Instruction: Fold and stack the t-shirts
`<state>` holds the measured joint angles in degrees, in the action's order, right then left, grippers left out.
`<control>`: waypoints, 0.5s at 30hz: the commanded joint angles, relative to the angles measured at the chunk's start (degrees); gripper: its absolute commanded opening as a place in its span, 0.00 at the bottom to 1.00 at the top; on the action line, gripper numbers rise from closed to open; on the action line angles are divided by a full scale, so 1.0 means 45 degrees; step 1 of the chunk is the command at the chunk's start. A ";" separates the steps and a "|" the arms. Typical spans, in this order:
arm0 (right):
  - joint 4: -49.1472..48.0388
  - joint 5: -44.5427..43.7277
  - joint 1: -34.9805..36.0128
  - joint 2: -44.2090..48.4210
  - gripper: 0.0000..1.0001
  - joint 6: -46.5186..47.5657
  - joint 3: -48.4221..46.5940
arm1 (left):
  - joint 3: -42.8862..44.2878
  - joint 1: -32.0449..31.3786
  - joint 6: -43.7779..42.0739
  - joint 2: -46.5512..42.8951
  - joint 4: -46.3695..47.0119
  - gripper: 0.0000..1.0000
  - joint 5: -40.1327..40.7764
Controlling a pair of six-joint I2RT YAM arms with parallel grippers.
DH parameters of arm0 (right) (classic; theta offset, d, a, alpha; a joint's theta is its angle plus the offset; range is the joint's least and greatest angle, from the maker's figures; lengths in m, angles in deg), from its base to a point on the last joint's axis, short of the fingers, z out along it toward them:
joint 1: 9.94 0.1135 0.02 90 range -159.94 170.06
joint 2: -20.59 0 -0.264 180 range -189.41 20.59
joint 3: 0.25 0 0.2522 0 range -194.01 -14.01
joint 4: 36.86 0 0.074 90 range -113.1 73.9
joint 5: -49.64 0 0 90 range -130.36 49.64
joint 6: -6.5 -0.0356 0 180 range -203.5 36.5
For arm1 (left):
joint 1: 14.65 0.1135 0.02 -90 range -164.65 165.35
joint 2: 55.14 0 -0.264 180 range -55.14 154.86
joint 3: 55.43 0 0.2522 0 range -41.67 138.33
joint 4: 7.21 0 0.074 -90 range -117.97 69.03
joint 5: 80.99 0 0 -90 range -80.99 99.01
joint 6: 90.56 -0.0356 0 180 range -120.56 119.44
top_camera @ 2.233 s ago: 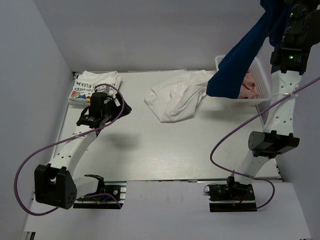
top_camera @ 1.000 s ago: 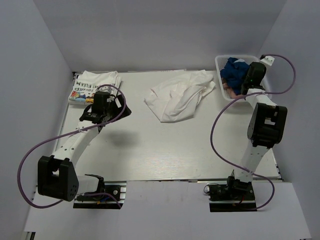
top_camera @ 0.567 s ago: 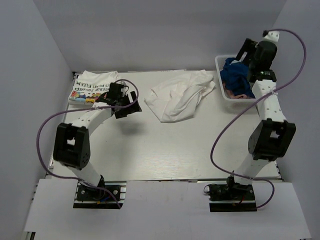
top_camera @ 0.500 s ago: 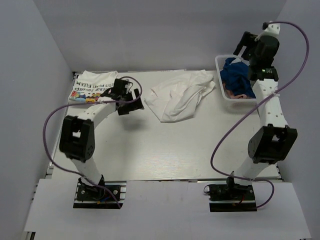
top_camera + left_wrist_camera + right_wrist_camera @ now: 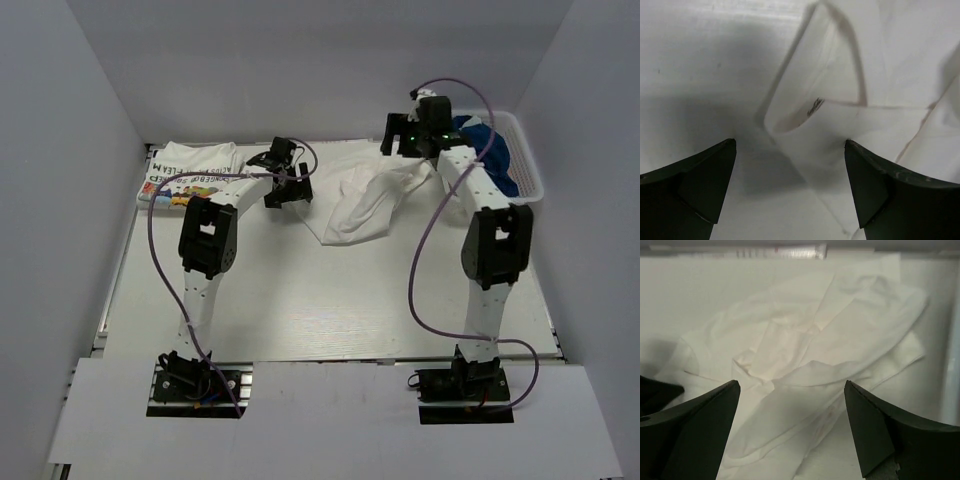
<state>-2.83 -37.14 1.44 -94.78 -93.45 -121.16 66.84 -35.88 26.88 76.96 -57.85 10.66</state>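
Observation:
A crumpled white t-shirt lies at the back middle of the table. In the left wrist view its collar with a small label faces me. My left gripper hovers open at the shirt's left edge, its jaws straddling cloth below the collar. Over the shirt's far right corner my right gripper is open and empty, and the rumpled t-shirt fills that wrist's view between the spread gripper. A folded white t-shirt with black lettering rests at the back left.
A white mesh basket stands at the back right corner with a blue garment in it. Grey walls close the table on the left, back and right. Purple cables loop off both arms.
The right gripper dropped the blue garment into the basket, opened, and swung left over the crumpled shirt. The left arm swung right from the folded shirt to the crumpled shirt's collar.

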 commanded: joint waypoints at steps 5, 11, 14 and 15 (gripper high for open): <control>0.1451 -0.2137 0.0851 -0.1957 0.90 -0.1902 -0.1793 | 0.1065 -0.0300 0.0093 0.1134 -0.0165 0.62 -0.0111; 0.1883 -0.3410 0.0851 -0.3483 0.30 -0.2612 -0.2750 | 0.0555 -0.0301 -0.0726 0.0551 0.0638 0.00 -0.0757; 0.1105 -0.3781 0.0871 -0.2762 0.00 -0.2340 -0.2109 | 0.0692 -0.0301 -0.0864 -0.0249 0.0638 0.00 0.0295; 0.0869 -0.3763 0.0870 -0.2161 0.00 -0.2280 -0.1681 | 0.0305 -0.0301 -0.0864 -0.1103 0.0754 0.00 0.0607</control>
<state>4.49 -50.49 5.63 -110.23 -103.57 -129.93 70.25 -36.71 24.50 80.63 -54.03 10.01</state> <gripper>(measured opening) 0.019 0.025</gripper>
